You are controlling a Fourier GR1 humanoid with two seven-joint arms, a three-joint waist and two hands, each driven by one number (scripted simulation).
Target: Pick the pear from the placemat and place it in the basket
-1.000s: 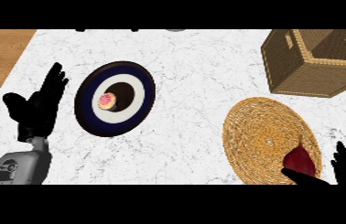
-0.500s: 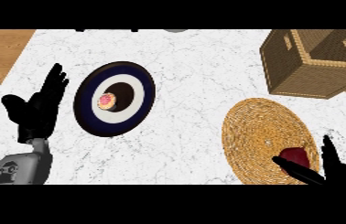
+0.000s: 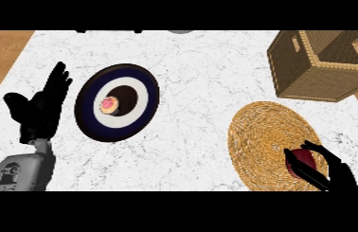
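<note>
Your right hand [image 3: 341, 174], at five o'clock, has its fingers [image 3: 318, 150] curled round the pear [image 3: 302, 161] on the placemat [image 3: 265, 136], the basket [image 3: 308, 70] sits at one o'clock, and your left hand [image 3: 38, 111] rests open at nine.

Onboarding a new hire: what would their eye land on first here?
The dark blue-and-white plate left of centre, a small pink item at its middle. At lower right the right hand curls round the red pear at the woven placemat; the wicker basket sits upper right, and the left hand rests open at the left.
</note>
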